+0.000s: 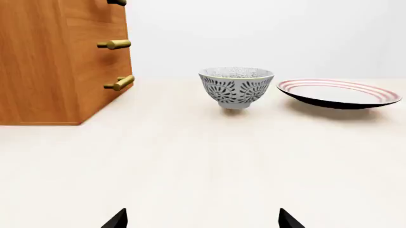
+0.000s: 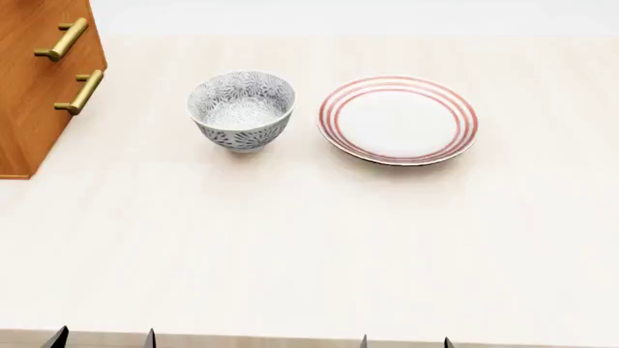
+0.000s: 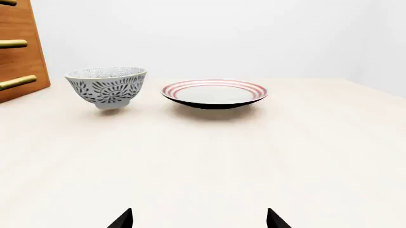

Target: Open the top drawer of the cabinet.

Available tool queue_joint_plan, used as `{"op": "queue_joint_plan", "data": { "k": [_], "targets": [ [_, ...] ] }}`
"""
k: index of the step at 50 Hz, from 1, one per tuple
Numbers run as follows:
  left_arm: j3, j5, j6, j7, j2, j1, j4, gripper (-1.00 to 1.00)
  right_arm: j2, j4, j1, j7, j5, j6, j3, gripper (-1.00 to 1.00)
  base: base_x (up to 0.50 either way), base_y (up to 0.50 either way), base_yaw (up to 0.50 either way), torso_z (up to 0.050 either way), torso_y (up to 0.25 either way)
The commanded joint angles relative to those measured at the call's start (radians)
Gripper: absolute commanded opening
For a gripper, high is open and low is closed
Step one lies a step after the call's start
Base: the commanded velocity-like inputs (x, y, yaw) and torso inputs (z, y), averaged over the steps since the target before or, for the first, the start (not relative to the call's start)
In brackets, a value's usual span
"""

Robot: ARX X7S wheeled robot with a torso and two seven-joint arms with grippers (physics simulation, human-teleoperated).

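Note:
The orange-brown cabinet (image 2: 27, 101) stands at the table's far left, its drawer fronts facing the bowl. In the head view only its two lower brass handles show; the top drawer is out of view there. The top drawer (image 1: 89, 8) shows at the edge of the left wrist view, shut flush, its brass handle (image 1: 117, 2) cut off. It also shows in the right wrist view (image 3: 19, 14). My left gripper (image 2: 104, 339) (image 1: 203, 221) and right gripper (image 2: 406, 341) (image 3: 198, 219) are open and empty, low at the table's near edge, far from the cabinet.
A patterned grey-white bowl (image 2: 242, 109) stands right of the cabinet, with a red-ringed white plate (image 2: 399, 119) beside it. Both sit on the pale wooden table (image 2: 309, 246). The bowl (image 1: 236, 88) and plate (image 3: 214, 92) lie ahead of the grippers.

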Motion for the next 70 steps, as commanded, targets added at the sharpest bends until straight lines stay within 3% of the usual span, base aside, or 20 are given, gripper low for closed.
{"op": "queue_joint_plan", "data": {
  "k": [1,13,14,35,70],
  "targets": [
    [0.016,-0.019,-0.006,-0.019,-0.015,-0.002,-0.004,1.0,0.016,0.0,0.0,0.019,0.012,0.002,-0.022,1.0,0.0,0.0,0.0,0.0,0.0],
    [0.081,-0.057,0.009,-0.083,-0.069,0.0,-0.015,1.0,0.066,0.009,0.008,0.078,0.062,0.014,-0.084,1.0,0.0,0.0,0.0,0.0,0.0],
    [0.009,-0.006,-0.022,-0.016,-0.01,-0.005,-0.009,1.0,0.01,0.002,0.002,0.007,0.005,0.012,-0.018,1.0,0.0,0.0,0.0,0.0,0.0],
    [0.075,-0.055,-0.032,-0.075,-0.063,-0.009,-0.004,1.0,0.062,0.004,0.005,0.066,0.058,0.007,-0.079,1.0,0.0,0.0,0.0,0.0,0.0],
    [0.121,-0.097,-0.014,-0.121,-0.102,-0.012,-0.007,1.0,0.102,0.004,0.01,0.115,0.099,0.004,-0.126,1.0,0.0,0.0,0.0,0.05,0.0]
  ]
}}
